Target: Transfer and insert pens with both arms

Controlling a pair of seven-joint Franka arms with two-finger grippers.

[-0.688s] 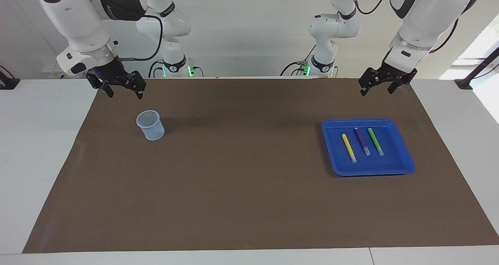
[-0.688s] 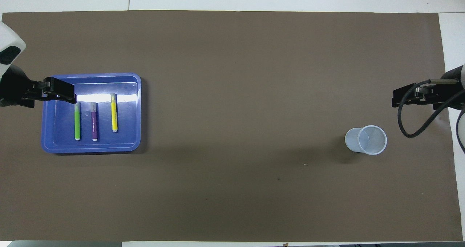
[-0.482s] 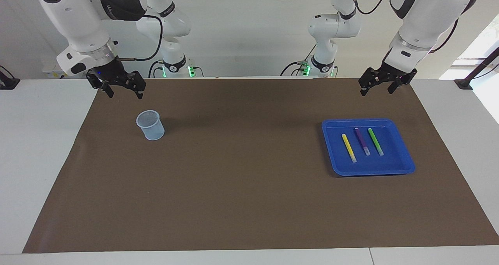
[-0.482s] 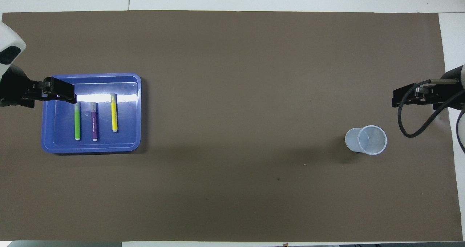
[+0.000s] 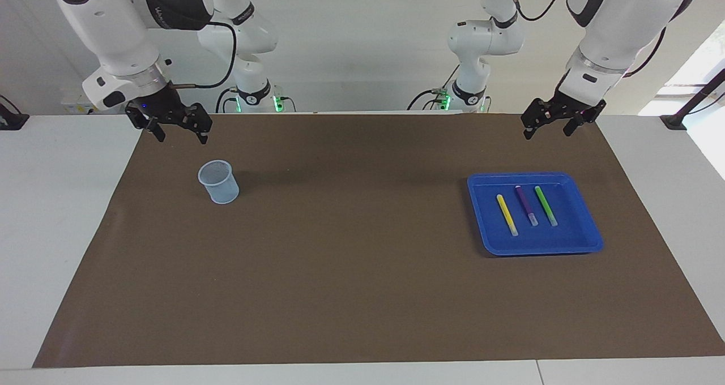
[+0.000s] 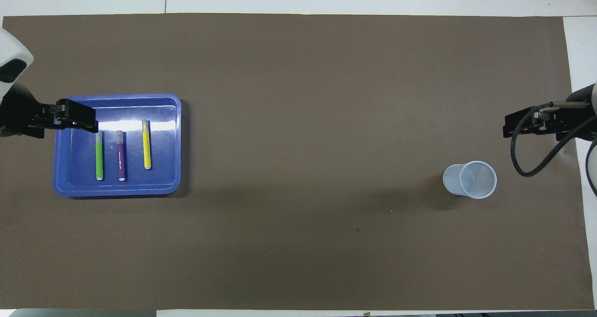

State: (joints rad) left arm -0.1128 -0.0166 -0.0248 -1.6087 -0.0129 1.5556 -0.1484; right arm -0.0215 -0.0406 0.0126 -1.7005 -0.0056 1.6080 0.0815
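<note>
While you are watching from across the table, both arms are waiting raised, left gripper (image 5: 547, 124) and right gripper (image 5: 177, 127) spread and empty. From overhead, you are seeing all three pens (image 6: 120, 155) lying in the blue tray (image 6: 70, 186), mesh cup (image 6: 471, 180) empty: nothing transferred yet.

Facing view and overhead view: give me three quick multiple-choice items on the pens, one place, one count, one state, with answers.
1. Where do the pens lie?
A. in the mesh cup
B. in the blue tray
C. on the bare mat

2. How many pens are there?
A. two
B. three
C. four

3. What does the left gripper hold?
A. nothing
B. the yellow pen
C. the mesh cup

Answers:
B, the yellow pen, purple pen and green pen lie side by side in the blue tray.
B, one of each colour.
A, the left gripper is raised, open and empty.
</note>
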